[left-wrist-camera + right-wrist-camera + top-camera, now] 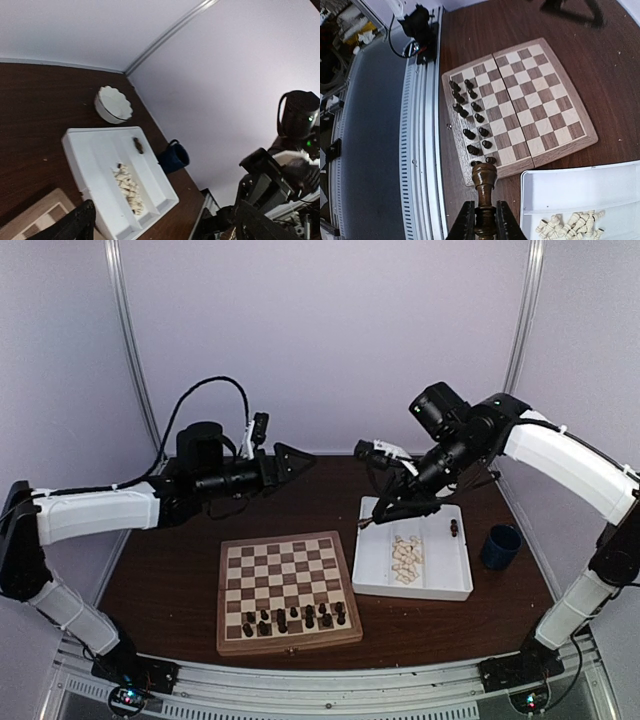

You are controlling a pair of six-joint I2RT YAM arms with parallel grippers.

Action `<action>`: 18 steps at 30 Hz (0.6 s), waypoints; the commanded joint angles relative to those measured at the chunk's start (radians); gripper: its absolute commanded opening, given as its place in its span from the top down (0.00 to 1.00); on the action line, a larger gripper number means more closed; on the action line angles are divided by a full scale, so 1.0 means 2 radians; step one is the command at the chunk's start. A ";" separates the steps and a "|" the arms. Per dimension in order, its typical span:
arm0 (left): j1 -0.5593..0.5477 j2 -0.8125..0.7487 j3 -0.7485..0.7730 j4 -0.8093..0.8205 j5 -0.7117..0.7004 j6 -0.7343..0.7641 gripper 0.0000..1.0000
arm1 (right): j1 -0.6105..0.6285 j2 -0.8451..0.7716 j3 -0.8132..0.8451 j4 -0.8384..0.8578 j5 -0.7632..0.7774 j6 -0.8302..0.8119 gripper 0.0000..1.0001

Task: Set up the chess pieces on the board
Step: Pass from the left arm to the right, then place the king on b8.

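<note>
held piece [484,182]: a dark brown turned figure, upright, gripped at its head. in the right wrist view we see it over the gap between the board's corner and the tray.
right end effector [482,222]: clenched on the held piece, both fingers [466,220] tight against it. from above it hangs by the tray's far left corner.
dark pieces [290,618]: they stand on the board in the two rows nearest the arm bases.
board [288,570]: it lies flat on the tabletop between the two arms. its far rows are bare checkered squares.
cream pieces [405,558]: a loose heap lying on their sides in the tray, near its middle.
lone dark piece [455,528]: it is in the tray towards the far right corner, well apart from the cream heap.
tray [440,585]: white and divided, just to the right of the board and not touching it.
left end effector [295,462]: released. its wrist view shows the fingers [75,225] spread wide with nothing between them. it is raised beyond the board's far edge.
cup [500,545]: dark blue, just right of the tray.
bowl [113,104]: white with a scalloped rim, beyond the tray's far end.
tabletop [160,580]: dark brown wood, carrying all of this.
</note>
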 commanded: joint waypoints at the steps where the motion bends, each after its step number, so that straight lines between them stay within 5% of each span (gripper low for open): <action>1: 0.000 -0.103 0.004 -0.242 -0.142 0.155 0.02 | 0.077 0.042 0.037 -0.063 0.132 -0.074 0.89; 6: 0.011 -0.189 -0.008 -0.355 -0.282 0.194 0.03 | 0.159 0.119 0.101 -0.091 0.197 -0.092 0.89; 18: 0.018 -0.292 -0.062 -0.397 -0.330 0.198 0.03 | 0.271 0.304 0.270 -0.161 0.281 -0.102 0.89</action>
